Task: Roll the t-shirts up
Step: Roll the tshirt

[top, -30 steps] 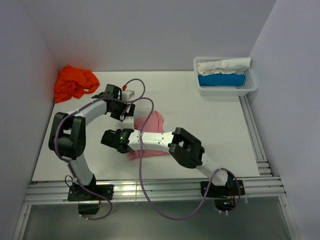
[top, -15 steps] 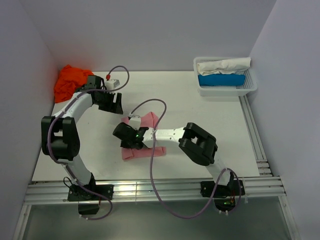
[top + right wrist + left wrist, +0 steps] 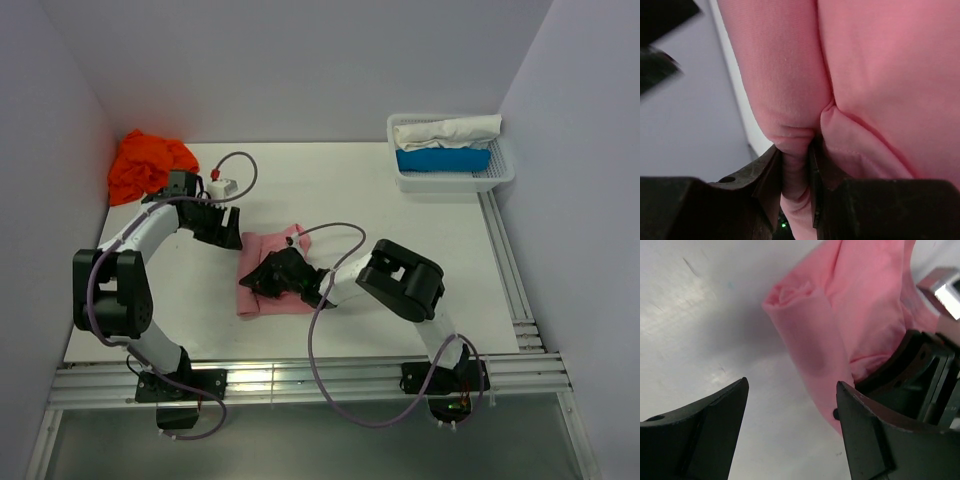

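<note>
Rolling is under way: your right gripper (image 3: 797, 160) pinches a fold of the pink t-shirt (image 3: 262, 298), apparently part-rolled; your left gripper (image 3: 791, 386) gapes empty; the orange t-shirt (image 3: 150, 165) lies crumpled, untouched.

Robotics lab, a purpose-built test cell, not a lived-in room

- White table (image 3: 411, 241) boxed in by a plain pale back panel (image 3: 300, 70) at 12 o'clock and side panels at 9 and 3; no windows or furniture in view
- Aluminium rail frame (image 3: 330, 378) along the 6 o'clock edge, more rail up the 3 o'clock side
- Left arm (image 3: 150, 225) and right arm (image 3: 400, 280) bolted to the rails at 7 and 5 o'clock, purple cable (image 3: 311, 350) looping loose
- Few props: pink t-shirt (image 3: 262, 255) mid-table, orange t-shirt (image 3: 150, 165) at 10 o'clock, white mesh basket (image 3: 455, 183) of folded cloth at 1 o'clock
</note>
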### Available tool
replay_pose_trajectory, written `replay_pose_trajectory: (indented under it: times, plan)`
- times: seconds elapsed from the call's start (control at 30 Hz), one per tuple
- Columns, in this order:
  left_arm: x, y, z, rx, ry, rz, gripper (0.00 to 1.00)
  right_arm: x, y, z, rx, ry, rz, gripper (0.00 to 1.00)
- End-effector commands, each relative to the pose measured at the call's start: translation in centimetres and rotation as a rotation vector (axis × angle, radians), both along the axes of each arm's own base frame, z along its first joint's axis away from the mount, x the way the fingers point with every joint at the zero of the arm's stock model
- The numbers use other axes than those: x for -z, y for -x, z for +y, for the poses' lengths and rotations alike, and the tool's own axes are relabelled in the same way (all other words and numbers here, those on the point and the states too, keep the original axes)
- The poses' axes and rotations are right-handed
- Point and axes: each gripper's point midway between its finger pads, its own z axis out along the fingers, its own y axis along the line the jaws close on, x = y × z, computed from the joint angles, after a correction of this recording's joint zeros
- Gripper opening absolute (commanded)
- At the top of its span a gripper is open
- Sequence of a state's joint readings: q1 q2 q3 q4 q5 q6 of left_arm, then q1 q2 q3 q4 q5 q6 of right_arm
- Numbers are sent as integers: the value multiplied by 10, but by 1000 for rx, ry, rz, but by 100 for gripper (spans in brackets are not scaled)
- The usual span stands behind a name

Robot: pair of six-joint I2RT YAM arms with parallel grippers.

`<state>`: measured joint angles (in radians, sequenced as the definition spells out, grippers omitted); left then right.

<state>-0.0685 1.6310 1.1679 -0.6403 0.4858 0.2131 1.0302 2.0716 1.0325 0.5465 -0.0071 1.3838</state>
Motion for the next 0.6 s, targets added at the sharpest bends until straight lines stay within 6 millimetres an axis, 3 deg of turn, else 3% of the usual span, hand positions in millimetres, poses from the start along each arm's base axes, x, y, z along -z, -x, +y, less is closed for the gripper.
replay_pose_trajectory:
  times: [0.0,0.37,0.57]
  plan:
    - [5,9,-6,45,32,-13,77,-3,6,7,-5,-144,61,30]
    - [59,5,-17,-12,-50,22,72,-1,6,-1,43,-251,99,32]
    - [71,2,-19,-40,-149,-1,71,4,4,-8,60,-162,75,40]
